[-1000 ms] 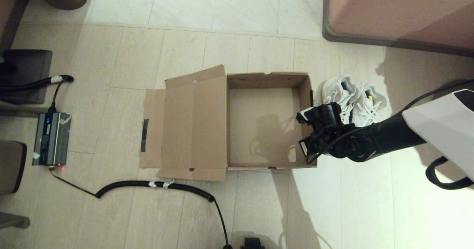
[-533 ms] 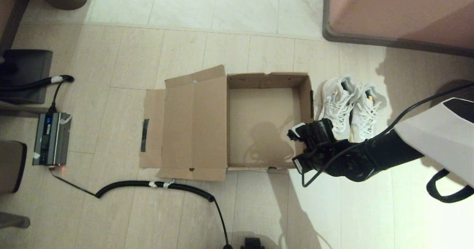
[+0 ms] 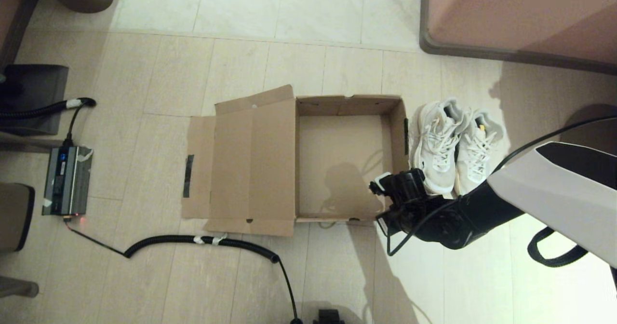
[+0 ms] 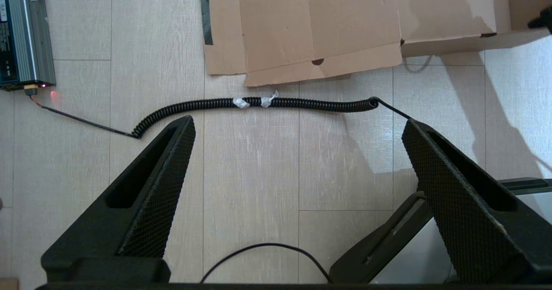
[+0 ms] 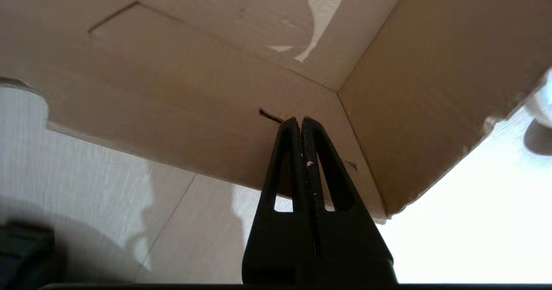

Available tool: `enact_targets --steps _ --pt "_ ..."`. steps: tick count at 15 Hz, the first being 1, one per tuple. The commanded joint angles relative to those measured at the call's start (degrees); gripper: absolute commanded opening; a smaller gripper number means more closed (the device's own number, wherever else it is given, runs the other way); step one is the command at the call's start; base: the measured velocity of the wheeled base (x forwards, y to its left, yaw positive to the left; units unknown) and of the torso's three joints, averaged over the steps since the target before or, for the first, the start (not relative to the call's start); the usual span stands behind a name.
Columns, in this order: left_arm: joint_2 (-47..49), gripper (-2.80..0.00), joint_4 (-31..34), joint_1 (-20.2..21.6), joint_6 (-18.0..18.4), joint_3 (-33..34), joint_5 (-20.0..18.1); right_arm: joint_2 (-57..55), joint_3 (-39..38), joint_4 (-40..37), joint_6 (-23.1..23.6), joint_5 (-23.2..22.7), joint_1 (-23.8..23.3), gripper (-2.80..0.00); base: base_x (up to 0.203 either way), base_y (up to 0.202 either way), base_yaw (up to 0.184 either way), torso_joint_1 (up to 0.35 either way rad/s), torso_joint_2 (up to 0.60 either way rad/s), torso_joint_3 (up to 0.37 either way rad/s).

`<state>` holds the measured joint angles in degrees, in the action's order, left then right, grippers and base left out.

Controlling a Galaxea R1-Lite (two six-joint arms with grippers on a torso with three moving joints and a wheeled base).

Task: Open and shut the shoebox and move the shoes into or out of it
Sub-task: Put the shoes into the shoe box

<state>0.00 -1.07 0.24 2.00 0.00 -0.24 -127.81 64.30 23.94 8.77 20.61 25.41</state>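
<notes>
The brown cardboard shoebox stands open and empty on the floor, its lid flap laid flat to the left with a black tape strip on it. The pair of white sneakers rests on the floor just right of the box, side by side. My right arm's wrist hangs over the box's near right corner. My right gripper is shut on nothing, its tips close to the box's inner wall beside that corner. My left gripper is open over bare floor, nearer than the lid.
A coiled black cable lies on the floor in front of the box. A grey power unit sits at the left with dark furniture behind it. A pinkish piece of furniture fills the far right corner.
My right arm has drawn back toward me, from beside the shoes to the box's near right corner. The shoes now show almost in full. Box and lid have not moved.
</notes>
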Motion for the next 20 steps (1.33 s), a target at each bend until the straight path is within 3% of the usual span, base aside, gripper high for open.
enact_targets --steps 1,6,11,13,16,17,20 --pt "0.1 0.0 0.0 0.0 0.0 0.4 0.0 -0.2 -1.3 0.1 0.0 0.1 0.5 -2.8 0.0 0.0 0.0 0.0 0.0 0.0" --pt "0.1 0.0 0.0 0.0 0.0 0.4 0.0 1.8 -5.0 1.4 -0.6 0.0 3.6 -2.8 0.0 0.0 0.0 0.0 0.0 0.0" --pt "0.1 0.0 0.0 0.0 0.0 0.4 0.0 4.1 6.8 6.8 -5.5 -0.7 2.5 -2.8 0.0 0.0 0.0 0.0 0.0 0.0" --pt "0.1 0.0 0.0 0.0 0.0 0.4 0.0 4.3 14.5 7.1 -9.4 -0.9 -0.8 -2.8 0.0 0.0 0.0 0.0 0.0 0.0" --pt "0.1 0.0 0.0 0.0 0.0 0.4 0.0 4.5 21.7 2.4 -12.1 -0.7 -10.5 -2.8 0.0 0.0 0.0 0.0 0.0 0.0" --pt "0.1 0.0 -0.1 0.0 0.0 0.4 0.0 4.6 24.2 0.6 -12.3 -0.7 -13.3 0.0 0.0 0.0 0.0 0.0 0.0 0.0" --pt "0.1 0.0 0.0 0.0 0.0 0.4 0.0 4.2 31.0 -2.8 -13.0 -0.8 -20.0 0.0 0.0 0.0 0.0 0.0 0.0 0.0"
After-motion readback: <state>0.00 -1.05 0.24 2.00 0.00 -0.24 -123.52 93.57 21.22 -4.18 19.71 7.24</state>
